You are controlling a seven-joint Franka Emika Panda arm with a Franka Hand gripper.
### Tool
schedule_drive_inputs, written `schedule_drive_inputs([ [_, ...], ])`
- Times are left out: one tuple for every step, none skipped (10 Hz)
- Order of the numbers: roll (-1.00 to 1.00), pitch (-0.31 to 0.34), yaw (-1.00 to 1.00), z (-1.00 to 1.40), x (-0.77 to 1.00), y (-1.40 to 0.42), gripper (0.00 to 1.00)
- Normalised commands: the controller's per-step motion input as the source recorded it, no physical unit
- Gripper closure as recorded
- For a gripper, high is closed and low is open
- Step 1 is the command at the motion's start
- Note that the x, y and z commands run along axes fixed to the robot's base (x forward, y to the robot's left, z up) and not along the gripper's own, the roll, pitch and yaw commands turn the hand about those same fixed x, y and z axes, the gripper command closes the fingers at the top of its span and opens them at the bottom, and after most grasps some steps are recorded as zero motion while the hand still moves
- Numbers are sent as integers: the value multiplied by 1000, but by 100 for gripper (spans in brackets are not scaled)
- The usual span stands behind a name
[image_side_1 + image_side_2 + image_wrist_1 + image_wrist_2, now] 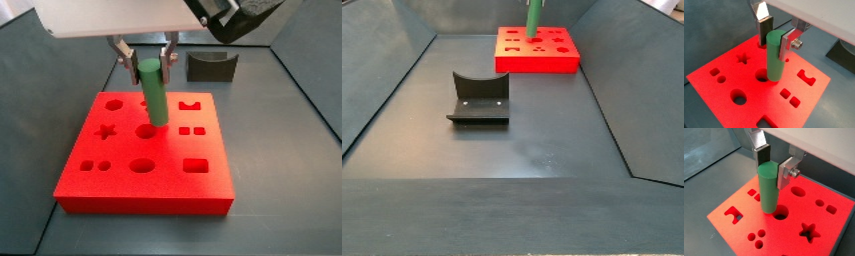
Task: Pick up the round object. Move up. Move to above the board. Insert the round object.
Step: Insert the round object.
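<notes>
Both wrist views: the pincer (776, 34) grips the upper end of the upright green peg (774, 57) between its silver fingers (785, 170), the peg's lower end at a round hole near the middle of the red board (824, 220). Side view: the dark fixture (477, 98) stands on the floor, well apart from the board (537, 58).

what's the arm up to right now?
The gripper is shut on the upper end of a green peg and holds it upright over the red board. The peg's lower end sits at a round hole near the board's middle; in both wrist views it is still outside the hole, just beside it. The dark fixture stands on the floor apart from the board, untouched.
</notes>
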Motion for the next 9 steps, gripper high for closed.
schedule_drive_inputs([
  [0, 0, -6, -111, 0, -69, 100],
  [0, 0, -6, -140, 0, -46, 100],
  [0, 0, 0, -131, 0, -54, 100],
  [0, 0, 0, -137, 0, -23, 100],
  [0, 0, 0, -109, 0, 0, 100],
  [0, 0, -86, -111, -94, -6, 100],
  [-10, 0, -94, -80, -163, -49, 100],
  [-30, 0, -60, -20, -123, -23, 100],
  [-16, 0, -46, 0, -123, -26, 100],
])
